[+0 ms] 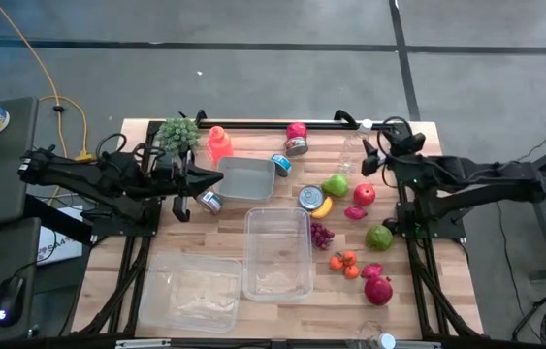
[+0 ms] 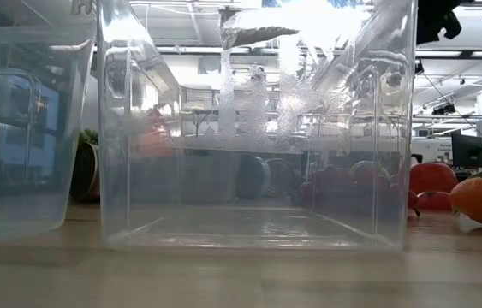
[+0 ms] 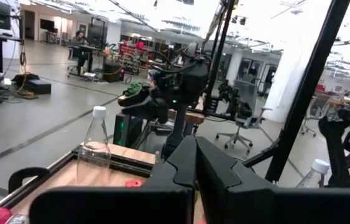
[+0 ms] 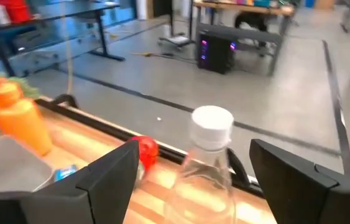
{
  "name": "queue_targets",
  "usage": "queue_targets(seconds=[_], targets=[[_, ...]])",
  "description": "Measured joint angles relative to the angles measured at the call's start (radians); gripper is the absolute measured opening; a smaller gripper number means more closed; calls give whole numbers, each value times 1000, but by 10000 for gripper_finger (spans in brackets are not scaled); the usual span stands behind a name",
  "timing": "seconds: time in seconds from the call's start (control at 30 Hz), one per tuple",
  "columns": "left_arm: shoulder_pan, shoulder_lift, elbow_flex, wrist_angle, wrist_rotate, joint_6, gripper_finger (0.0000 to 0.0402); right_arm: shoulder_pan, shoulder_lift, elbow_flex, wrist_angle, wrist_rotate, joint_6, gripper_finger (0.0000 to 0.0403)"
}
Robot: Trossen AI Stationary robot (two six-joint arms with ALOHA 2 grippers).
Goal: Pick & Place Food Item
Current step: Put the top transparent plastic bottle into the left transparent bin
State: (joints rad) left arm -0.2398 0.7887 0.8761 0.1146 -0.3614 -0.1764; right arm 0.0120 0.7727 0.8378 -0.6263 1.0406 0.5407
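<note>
Toy food lies on the table's right half: a green pear (image 1: 336,184), a red apple (image 1: 364,194), a banana (image 1: 323,206), grapes (image 1: 322,235), a green apple (image 1: 379,236), small orange fruits (image 1: 345,262) and a dark red fruit (image 1: 377,289). My right gripper (image 1: 370,163) is open and raised; in its wrist view the right gripper (image 4: 194,155) faces a clear bottle (image 4: 209,162) with a white cap, its fingers apart from it. My left gripper (image 1: 214,179) is shut, touching nothing, raised over the left edge of a grey tray (image 1: 246,179); the left wrist view shows the left gripper (image 3: 194,158) pointing level.
Two clear containers (image 1: 277,252) (image 1: 190,296) stand near the front edge; one fills the low view as a clear container (image 2: 249,128). Cans (image 1: 311,197) (image 1: 211,202) (image 1: 296,145), an orange bottle (image 1: 218,143) and a potted plant (image 1: 177,133) crowd the far side. Bare wood shows at front right.
</note>
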Motion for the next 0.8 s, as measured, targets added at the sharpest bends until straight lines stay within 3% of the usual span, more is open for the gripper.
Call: queue_targets(seconds=[0.17, 0.37, 0.8], targets=[[0, 0, 0, 1, 0, 2, 1, -114, 54, -5, 10, -43, -15, 296], [0, 0, 0, 6, 0, 4, 1, -228, 106, -5, 99, -242, -17, 295], [0, 0, 0, 4, -1, 5, 1, -328, 147, -5, 219, -326, -108, 295]])
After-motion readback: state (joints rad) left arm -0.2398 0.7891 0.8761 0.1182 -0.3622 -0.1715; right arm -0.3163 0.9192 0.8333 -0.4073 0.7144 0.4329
